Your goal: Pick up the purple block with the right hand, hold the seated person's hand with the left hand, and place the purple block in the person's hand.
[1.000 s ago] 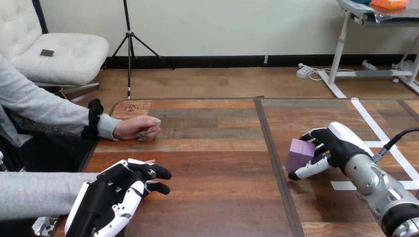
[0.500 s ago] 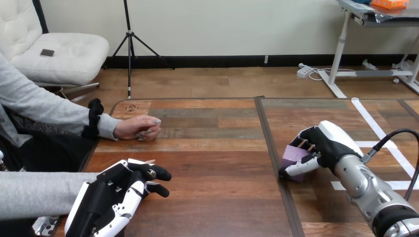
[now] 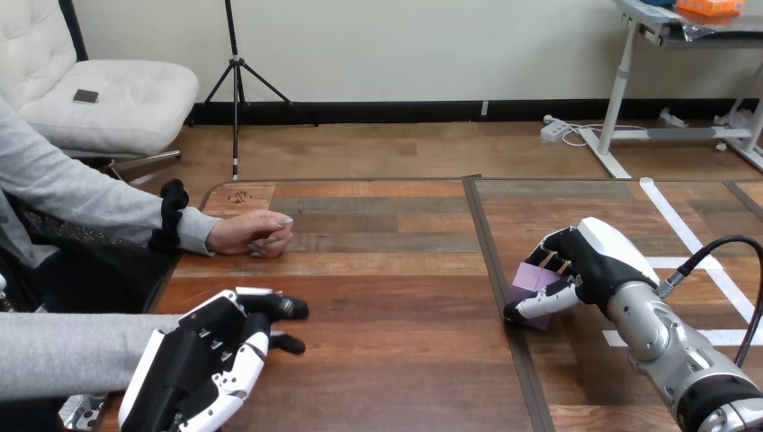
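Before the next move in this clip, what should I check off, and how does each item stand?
1. Grasp: right hand curled round the purple block: ok.
2. Lift: purple block clear of the table: cannot tell.
3. Support: left hand holding the person's hand: not ok, they are apart.
4. Receiver: person's hand open to take it: not ok, loosely closed, resting on the table.
5. Path: table between purple block and person's hand free of things: ok.

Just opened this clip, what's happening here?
The robot's right hand has its fingers and thumb curled round the purple block at the right of the table. Its left hand hangs open near the front edge, apart from the person's hand, which rests on the table. No handover yet.
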